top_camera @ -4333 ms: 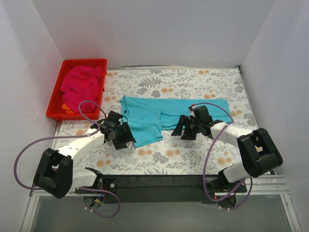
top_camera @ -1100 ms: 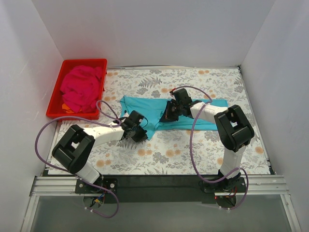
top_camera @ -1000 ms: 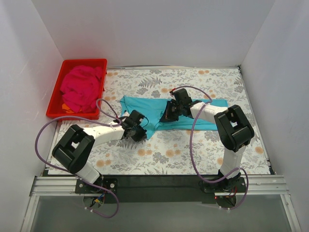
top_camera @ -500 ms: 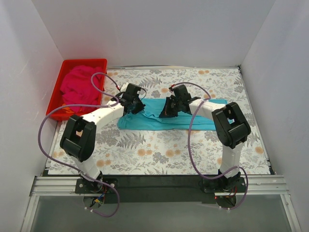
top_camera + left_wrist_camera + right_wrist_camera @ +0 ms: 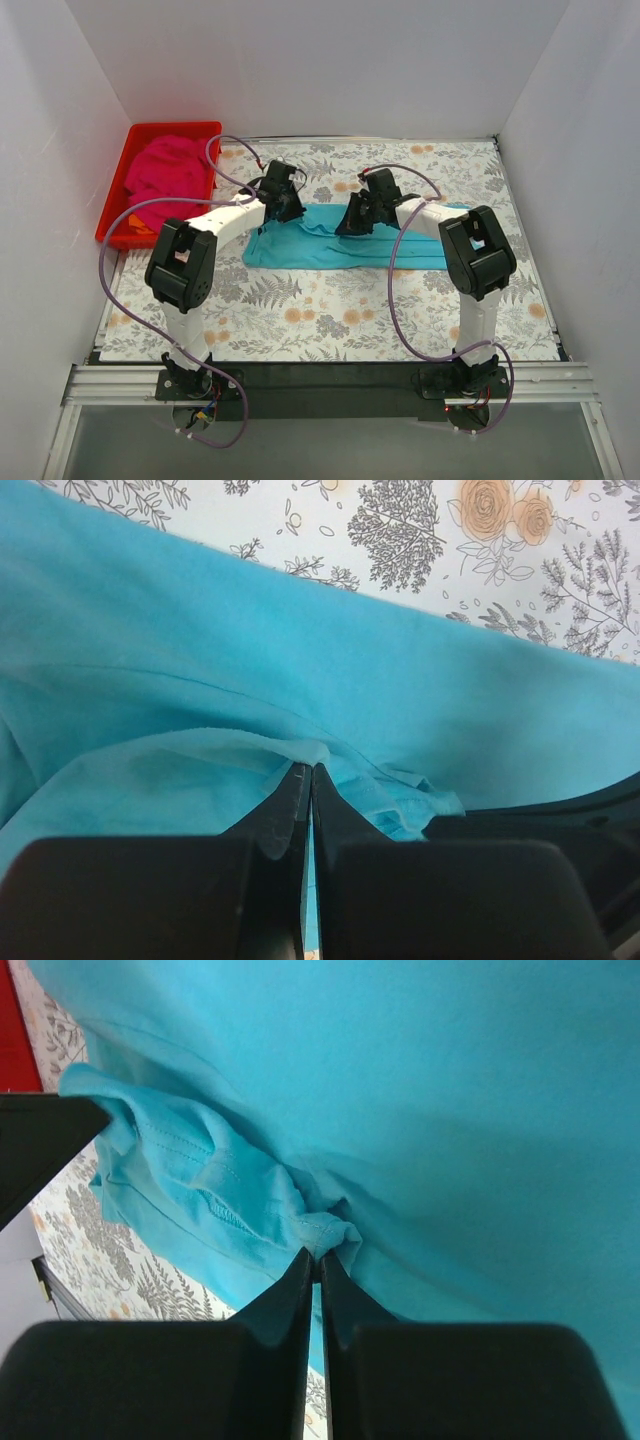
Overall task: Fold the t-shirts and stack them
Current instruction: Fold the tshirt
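Left pincer (image 5: 308, 772) and right pincer (image 5: 318, 1260) are both clamped tight on folds of the turquoise t-shirt (image 5: 300, 250), which lies mid-scene on the counter (image 5: 330, 320). I'd lower the 2 ends level, with even tension, before releasing.

Bright even light, soft shadows, wrist views blurred up close

This looks like a robot test booth in a lab: plain white walls (image 5: 300, 70) box in a desk (image 5: 330, 310) under a flowered cover. A left arm (image 5: 215, 220) and a right arm (image 5: 440, 215), trailing purple cables (image 5: 389, 300), are bolted to a black rail (image 5: 330, 375) at 6 o'clock.
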Controlling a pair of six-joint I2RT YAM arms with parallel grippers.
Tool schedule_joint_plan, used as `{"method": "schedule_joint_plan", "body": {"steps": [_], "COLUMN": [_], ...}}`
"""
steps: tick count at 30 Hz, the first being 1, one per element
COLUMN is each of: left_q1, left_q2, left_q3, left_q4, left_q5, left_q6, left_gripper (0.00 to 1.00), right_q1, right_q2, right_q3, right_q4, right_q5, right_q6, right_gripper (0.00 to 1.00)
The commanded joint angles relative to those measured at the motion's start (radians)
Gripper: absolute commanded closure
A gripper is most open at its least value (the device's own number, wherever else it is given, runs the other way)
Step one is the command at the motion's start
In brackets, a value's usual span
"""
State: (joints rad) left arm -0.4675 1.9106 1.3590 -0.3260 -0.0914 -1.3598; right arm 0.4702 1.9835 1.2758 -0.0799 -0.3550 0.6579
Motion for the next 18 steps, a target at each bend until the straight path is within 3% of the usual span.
{"method": "schedule_joint_plan", "body": {"steps": [1,7,13,18], "left_q1": [0.004,0.027,0.032,0.033], "left_q2": [-0.008,-0.007,0.022,0.041], "left_q3": [0.032,0.019,0.011,0.009], "left_q4": [0.041,0.062,0.09,0.12], "left_q5": [0.01,0.01,0.062,0.088], "left_q6": [0.031,0.004,0.002,0.014], "left_gripper": [1.0,1.0,1.0,1.0], "right_q1": [-0.027,-0.051,-0.059,-0.061], "right_q2": [0.006,0.031,0.07,0.054], "right_q3": [0.054,0.086,0.106,0.111], "right_q4": [0.008,0.005,0.003,0.002], "right_q5": [-0.01,-0.027,-0.056,-0.041], "right_q6": [0.009,0.003,-0.01,-0.061], "right_gripper": [0.9,0.89,0.7,0.6]}}
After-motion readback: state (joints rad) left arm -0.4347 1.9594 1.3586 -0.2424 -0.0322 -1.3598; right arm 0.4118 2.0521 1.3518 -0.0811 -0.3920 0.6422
